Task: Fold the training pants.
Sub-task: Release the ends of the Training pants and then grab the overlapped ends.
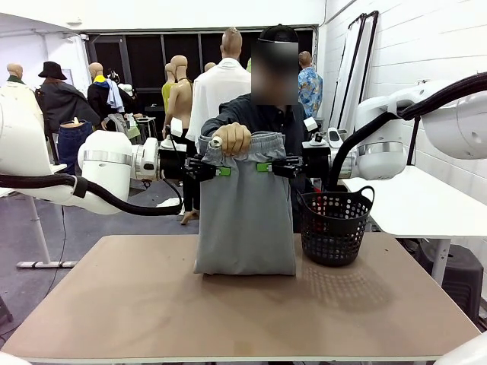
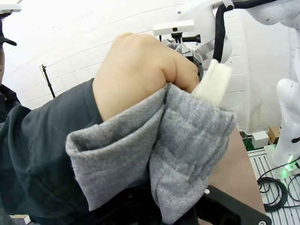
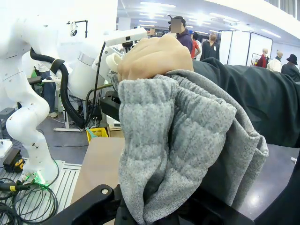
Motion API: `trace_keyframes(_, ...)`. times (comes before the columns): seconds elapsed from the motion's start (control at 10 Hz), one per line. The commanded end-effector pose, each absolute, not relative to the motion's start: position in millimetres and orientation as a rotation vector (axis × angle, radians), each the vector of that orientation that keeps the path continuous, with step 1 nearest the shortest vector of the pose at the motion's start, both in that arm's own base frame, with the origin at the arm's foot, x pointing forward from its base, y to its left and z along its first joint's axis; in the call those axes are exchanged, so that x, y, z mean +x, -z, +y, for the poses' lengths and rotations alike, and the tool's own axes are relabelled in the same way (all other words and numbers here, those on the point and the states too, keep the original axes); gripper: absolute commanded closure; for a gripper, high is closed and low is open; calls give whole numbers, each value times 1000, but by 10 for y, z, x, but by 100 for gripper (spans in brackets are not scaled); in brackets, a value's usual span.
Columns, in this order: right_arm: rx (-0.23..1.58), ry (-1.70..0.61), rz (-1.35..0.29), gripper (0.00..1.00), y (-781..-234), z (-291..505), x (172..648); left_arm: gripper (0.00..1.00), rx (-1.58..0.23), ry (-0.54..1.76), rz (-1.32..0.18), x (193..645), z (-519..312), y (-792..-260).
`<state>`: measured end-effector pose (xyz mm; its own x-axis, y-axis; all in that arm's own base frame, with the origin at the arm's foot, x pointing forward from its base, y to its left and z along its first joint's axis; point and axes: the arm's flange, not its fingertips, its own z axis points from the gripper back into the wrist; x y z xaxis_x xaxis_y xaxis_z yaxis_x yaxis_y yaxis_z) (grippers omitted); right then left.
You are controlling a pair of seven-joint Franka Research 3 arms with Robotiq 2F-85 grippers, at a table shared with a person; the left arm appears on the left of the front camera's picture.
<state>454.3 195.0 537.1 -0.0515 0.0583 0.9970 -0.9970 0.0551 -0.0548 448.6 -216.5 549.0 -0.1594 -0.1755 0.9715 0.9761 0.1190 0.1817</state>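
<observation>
The light grey training pants [image 1: 245,220] hang folded in a tall panel in front of the person, their lower edge resting on the table [image 1: 137,304]. My left gripper [image 1: 218,170] is shut on the panel's left edge just below the waistband, and my right gripper [image 1: 267,166] is shut on its right edge. The person's hand [image 1: 232,138] grips the gathered waistband at the top left, with a white drawstring end [image 2: 213,82] poking out of the fist. Both wrist views show the bunched grey pants [image 2: 187,154] [image 3: 178,140] running down between the fingers, under the person's hand [image 3: 154,56].
A black mesh basket [image 1: 335,224] stands on the table just right of the pants, below my right arm. The person stands right behind the pants at the far edge. Bare tabletop lies in front and to the left.
</observation>
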Motion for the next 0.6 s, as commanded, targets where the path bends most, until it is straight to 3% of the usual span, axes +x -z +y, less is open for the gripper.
trace_keyframes(0.0, 1113, -1242, -1237, 100, -5385, 1949, 4528, 100, -909, 1293, -1276, 4461, -2168, -5492)
trace_keyframes(0.4, 1113, -1242, -1237, 100, -5385, 1949, 4528, 100, -902, 1305, -1268, 4486, -2165, -5490)
trace_keyframes(0.5, 1100, -1232, -1232, 94, -5371, 1950, 4543, 97, -898, 1291, -1251, 4486, -2162, -5494)
